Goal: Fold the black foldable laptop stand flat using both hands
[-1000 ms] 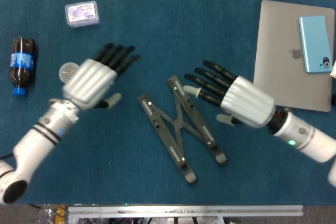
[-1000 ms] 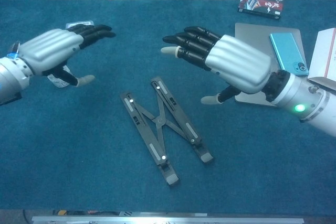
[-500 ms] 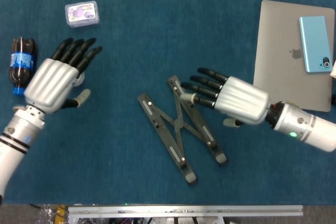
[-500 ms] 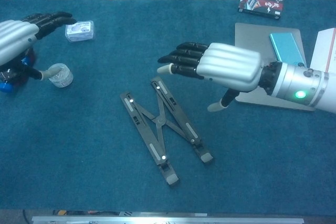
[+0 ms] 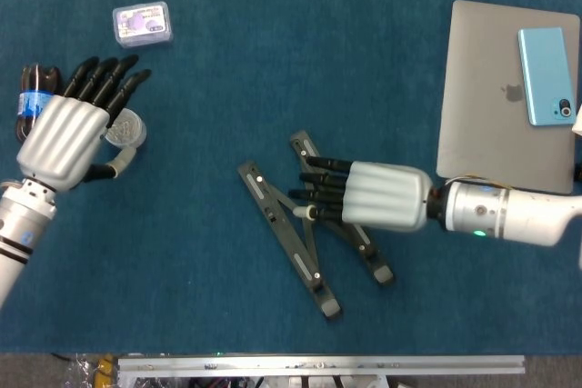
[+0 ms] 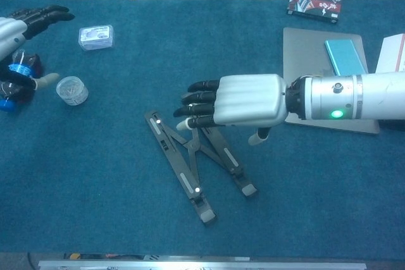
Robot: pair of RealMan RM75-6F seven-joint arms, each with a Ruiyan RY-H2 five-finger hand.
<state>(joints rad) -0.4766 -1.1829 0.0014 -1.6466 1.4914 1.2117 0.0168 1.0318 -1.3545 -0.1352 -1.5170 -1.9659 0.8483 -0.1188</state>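
The black laptop stand lies on the blue table with its two long bars side by side, joined by thin crossed links. My right hand hangs palm down over the stand's right bar, fingers stretched out toward the left and holding nothing. In the chest view the right hand covers only the upper end of the stand's right bar; whether it touches the bars cannot be told. My left hand is far off at the table's left side, fingers spread and empty. In the chest view the left hand shows at the left edge.
A cola bottle and a small round clear container lie beside my left hand, with a clear plastic box behind them. At the right a closed silver laptop carries a teal phone.
My right hand has dropped and moved left over the stand's right bar, turning palm down. My left hand has drawn away to the left, toward the bottle. The stand has not moved.
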